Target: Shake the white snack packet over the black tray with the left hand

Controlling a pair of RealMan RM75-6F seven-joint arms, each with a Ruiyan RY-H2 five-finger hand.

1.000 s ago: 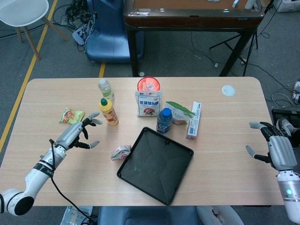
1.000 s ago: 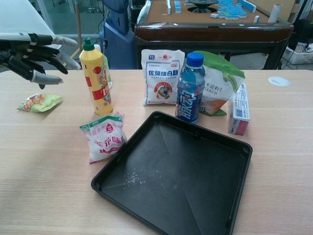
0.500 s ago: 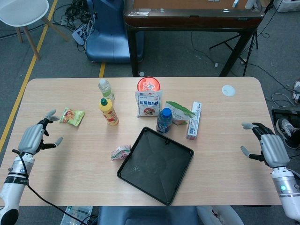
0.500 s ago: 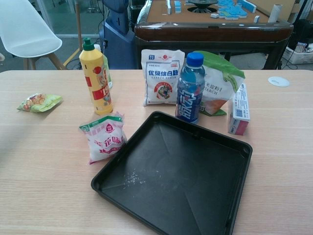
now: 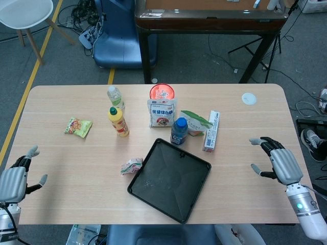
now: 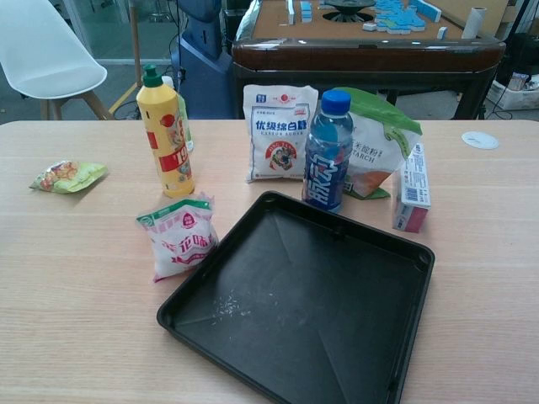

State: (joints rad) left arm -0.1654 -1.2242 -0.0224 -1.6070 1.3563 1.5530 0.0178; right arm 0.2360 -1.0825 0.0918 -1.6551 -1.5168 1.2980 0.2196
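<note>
Packet [image 6: 178, 235] lies beside my tray [image 6: 354, 244] on the wooden table [image 5: 61, 153]; both hands [image 5: 13, 181] [image 5: 278, 162] spread-fingered, grey floor beyond.

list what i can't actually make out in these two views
- Left hand: head view, its arm cut off by the bottom-left edge; absent from chest view.
- Clear bottle: chest view, mostly hidden behind the yellow bottle.
- White snack packet: head view, print too small to read.
</note>
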